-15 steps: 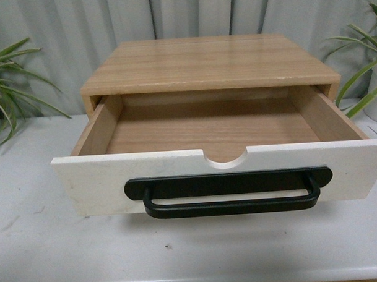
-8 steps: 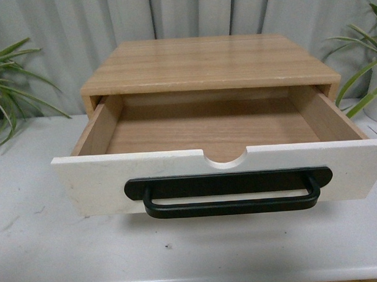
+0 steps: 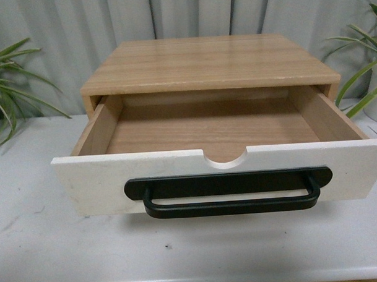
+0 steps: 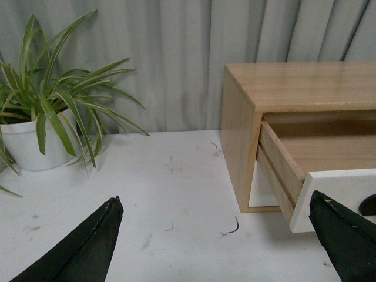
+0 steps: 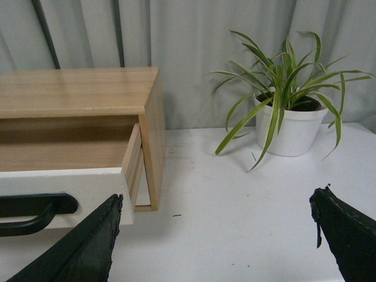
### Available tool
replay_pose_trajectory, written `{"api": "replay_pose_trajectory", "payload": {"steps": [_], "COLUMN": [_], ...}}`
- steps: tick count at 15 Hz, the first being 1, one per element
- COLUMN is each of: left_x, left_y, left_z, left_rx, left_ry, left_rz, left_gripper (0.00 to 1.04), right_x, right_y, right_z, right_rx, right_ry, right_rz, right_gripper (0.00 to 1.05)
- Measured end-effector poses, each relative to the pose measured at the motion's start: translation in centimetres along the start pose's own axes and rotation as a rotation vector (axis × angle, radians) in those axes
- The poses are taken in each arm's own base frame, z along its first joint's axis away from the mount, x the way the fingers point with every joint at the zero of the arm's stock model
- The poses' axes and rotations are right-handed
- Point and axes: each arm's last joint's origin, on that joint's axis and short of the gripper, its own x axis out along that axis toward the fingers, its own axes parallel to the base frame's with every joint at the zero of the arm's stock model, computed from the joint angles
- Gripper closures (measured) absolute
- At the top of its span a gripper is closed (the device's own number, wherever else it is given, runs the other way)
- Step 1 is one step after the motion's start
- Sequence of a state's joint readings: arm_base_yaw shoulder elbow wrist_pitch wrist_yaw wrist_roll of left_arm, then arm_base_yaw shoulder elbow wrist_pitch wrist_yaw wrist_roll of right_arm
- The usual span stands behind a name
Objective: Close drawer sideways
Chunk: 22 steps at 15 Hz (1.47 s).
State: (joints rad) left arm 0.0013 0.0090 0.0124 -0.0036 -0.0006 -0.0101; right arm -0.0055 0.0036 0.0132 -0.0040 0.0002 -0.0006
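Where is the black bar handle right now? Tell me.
In the front view the black bar handle sits in the middle of the white front panel of the open drawer, just below the half-round notch.

White front on the drawer (image 3: 103, 181), black handle (image 3: 231, 206), pale wood-grain cabinet (image 3: 204, 63), whitish table (image 3: 56, 257), green plant (image 5: 282, 76), white pot (image 5: 291, 132).

The drawer (image 3: 91, 181) has a matt white front and light wood-grain sides. Its handle (image 3: 231, 206) looks smooth matt black; the table (image 3: 50, 251) is scuffed white.
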Motion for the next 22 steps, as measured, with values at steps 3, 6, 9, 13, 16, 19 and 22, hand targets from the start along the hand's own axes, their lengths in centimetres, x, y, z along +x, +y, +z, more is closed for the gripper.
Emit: {"api": "replay_pose_trajectory", "payload": {"steps": [3,6,9,13,16,19,22], "left_x": [0.0,0.0,0.0,0.1,0.6,1.6,2.3], "left_y": [0.0,0.0,0.0,-0.3,-0.3,-1.3,-3.3], "left_z": [0.0,0.0,0.0,-0.3,2.3,3.9,3.6], "left_rx": [0.0,0.0,0.0,-0.084,-0.351,-0.28,0.135], "left_ry": [0.0,0.0,0.0,0.158,0.084,0.031,0.134], "left_rz": [0.0,0.0,0.0,0.111,0.357,0.228,0.106], "left_gripper": [0.07,0.07,0.07,0.07,0.07,0.07,0.07], "right_x": [0.0,0.0,0.0,0.2,2.3,4.2,4.6], "right_y": [0.0,0.0,0.0,-0.1,-0.4,0.4,1.8], "right_z": [0.0,0.0,0.0,-0.3,1.6,3.1,3.7], "right_rx": [0.0,0.0,0.0,0.084,0.316,0.192,-0.282], "right_ry": [0.0,0.0,0.0,0.085,0.112,0.117,-0.001], "right_rz": [0.0,0.0,0.0,0.089,0.259,0.283,0.307], "right_gripper": [0.06,0.06,0.06,0.06,0.06,0.06,0.06]}}
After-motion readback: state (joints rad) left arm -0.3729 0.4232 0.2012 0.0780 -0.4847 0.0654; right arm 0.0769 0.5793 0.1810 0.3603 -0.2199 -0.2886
